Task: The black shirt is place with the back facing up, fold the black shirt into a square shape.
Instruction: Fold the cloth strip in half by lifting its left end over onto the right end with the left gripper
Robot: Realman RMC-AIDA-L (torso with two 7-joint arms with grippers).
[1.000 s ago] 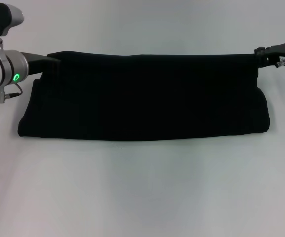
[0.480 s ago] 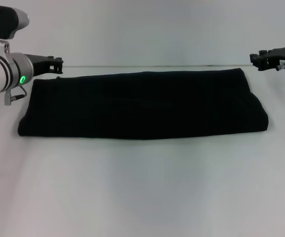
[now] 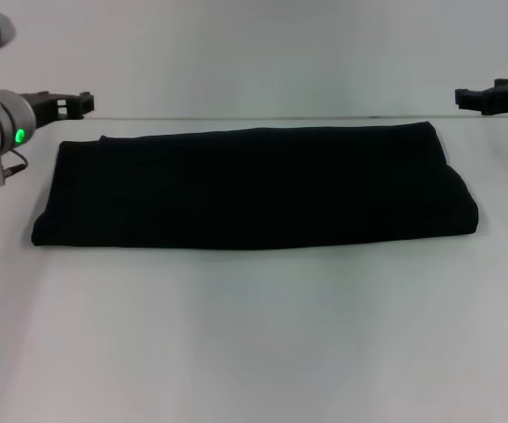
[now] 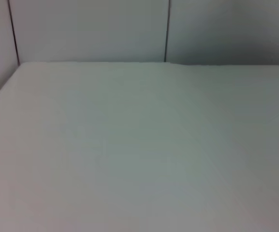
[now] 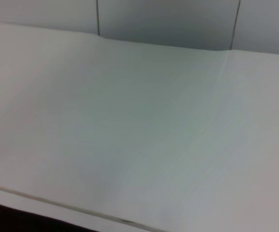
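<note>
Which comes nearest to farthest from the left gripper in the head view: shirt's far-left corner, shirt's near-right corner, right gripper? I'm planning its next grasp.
From the left gripper:
1. The black shirt's far-left corner, just beside it.
2. The right gripper, at the opposite edge.
3. The shirt's near-right corner, across the table.

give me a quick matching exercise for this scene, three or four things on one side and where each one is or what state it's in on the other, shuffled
Things:
1. black shirt
2. left gripper
3. right gripper
4. table

Places or states:
A. pale surface under everything
B. in the air off the shirt's far left corner, holding nothing
C. folded into a wide flat band
D. in the air off the shirt's far right corner, holding nothing

Pairs: 1-C, 2-B, 3-D, 4-A
</note>
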